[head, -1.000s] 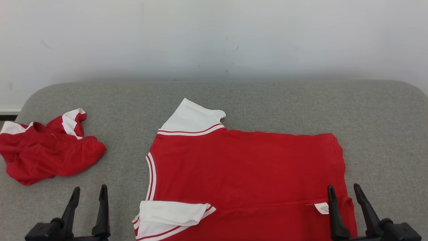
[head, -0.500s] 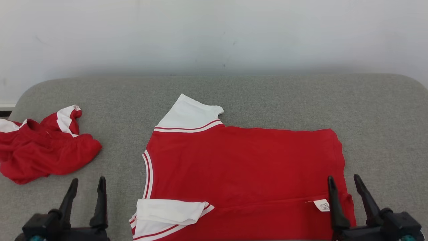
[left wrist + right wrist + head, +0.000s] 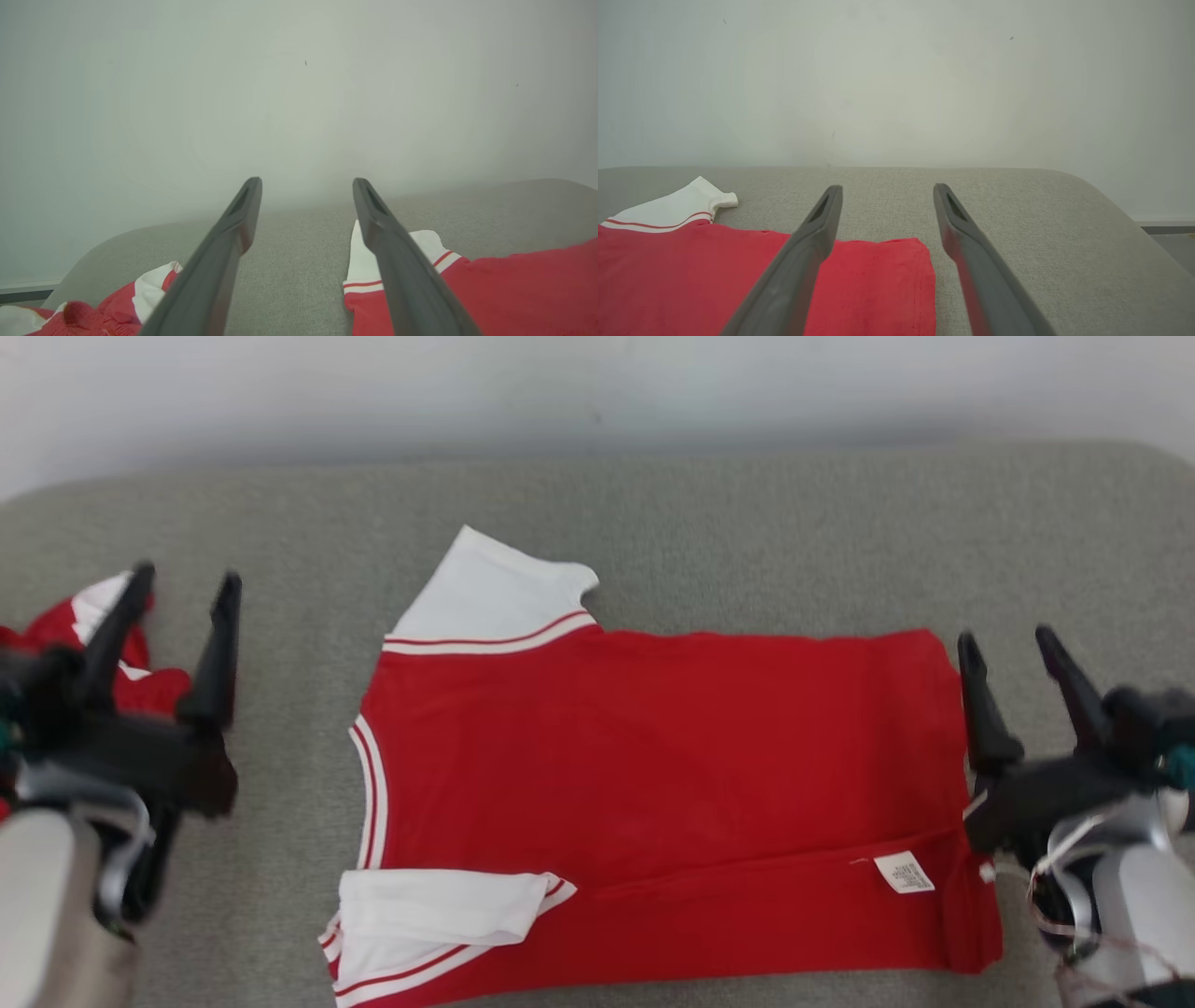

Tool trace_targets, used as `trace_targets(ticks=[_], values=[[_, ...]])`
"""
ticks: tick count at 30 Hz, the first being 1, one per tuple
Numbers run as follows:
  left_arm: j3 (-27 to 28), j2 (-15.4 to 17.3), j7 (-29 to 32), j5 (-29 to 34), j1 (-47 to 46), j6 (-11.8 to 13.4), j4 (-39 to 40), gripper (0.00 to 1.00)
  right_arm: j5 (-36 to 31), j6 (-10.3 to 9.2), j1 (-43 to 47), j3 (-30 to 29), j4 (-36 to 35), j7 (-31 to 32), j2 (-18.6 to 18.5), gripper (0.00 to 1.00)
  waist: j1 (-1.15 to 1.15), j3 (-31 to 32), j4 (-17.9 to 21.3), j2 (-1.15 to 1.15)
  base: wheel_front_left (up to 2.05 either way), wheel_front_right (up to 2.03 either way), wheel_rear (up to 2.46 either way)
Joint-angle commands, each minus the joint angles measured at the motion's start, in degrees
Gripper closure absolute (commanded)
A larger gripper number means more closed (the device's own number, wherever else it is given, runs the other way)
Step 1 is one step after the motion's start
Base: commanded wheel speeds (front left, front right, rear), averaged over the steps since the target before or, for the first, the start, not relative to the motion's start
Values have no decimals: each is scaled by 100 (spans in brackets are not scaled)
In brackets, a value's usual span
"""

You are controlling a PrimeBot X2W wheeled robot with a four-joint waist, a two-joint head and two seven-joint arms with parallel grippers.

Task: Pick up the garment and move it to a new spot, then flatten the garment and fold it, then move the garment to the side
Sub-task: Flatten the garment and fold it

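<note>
Red shirt (image 3: 653, 775) is lying in the middle of the grey cushion (image 3: 709, 523), looking soft, light and floppy, probably best pinched at its corners, with left gripper (image 3: 187, 574) and right gripper (image 3: 1005, 635) both hovering wide open, empty.

A crumpled red-and-white cloth heap (image 3: 157, 689) lies at the left edge of the grey upholstered surface (image 3: 709, 541) with rounded corners. Behind its far edge rises a plain pale wall (image 3: 597, 383) with small dark specks. A dark skirting strip (image 3: 1167, 229) runs past the right corner.
</note>
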State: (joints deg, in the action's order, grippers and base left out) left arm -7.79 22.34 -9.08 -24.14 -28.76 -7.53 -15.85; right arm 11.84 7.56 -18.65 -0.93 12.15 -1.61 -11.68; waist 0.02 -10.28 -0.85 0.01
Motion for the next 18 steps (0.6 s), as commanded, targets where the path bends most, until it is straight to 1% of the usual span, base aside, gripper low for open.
trace_targets(ticks=[1, 5, 9, 10, 11, 16, 18], values=[[-115, 151, 84, -166, -330, 12, -88, 0, 69, -11, -254, 24, 115, 132, -13, 0, -2, -610, 303, -1, 0, 0, 0], [-503, 491, 352, -676, -1178, 12, -414, 0, 54, -11, -859, 75, 430, 527, -22, 0, -2, -1045, 477, -1, 0, 0, 0], [-1040, 805, 612, -1045, -1919, 12, -827, 0, 52, -11, -1339, 220, 745, 824, 18, 0, -2, -1335, 658, -1, 0, 0, 0], [-1195, 859, 649, -1121, -2087, 12, -917, 0, 66, -11, -1446, 249, 826, 901, 46, 0, -2, -1387, 708, -1, 0, 0, 0], [-1195, 859, 649, -1121, -2087, 12, -917, 0, 66, -11, -1446, 249, 826, 901, 46, 0, -2, -1387, 708, -1, 0, 0, 0], [-1922, 1083, 930, -1536, -2819, 11, -1402, 0, 210, -11, -1927, 429, 1204, 1276, 151, 0, -2, -1612, 898, -1, 0, 0, 0], [-2179, 1112, 1033, -1691, -3055, 11, -1607, 0, 271, -11, -2104, 504, 1346, 1368, 176, 0, -2, -1700, 946, -1, 0, 0, 0]])
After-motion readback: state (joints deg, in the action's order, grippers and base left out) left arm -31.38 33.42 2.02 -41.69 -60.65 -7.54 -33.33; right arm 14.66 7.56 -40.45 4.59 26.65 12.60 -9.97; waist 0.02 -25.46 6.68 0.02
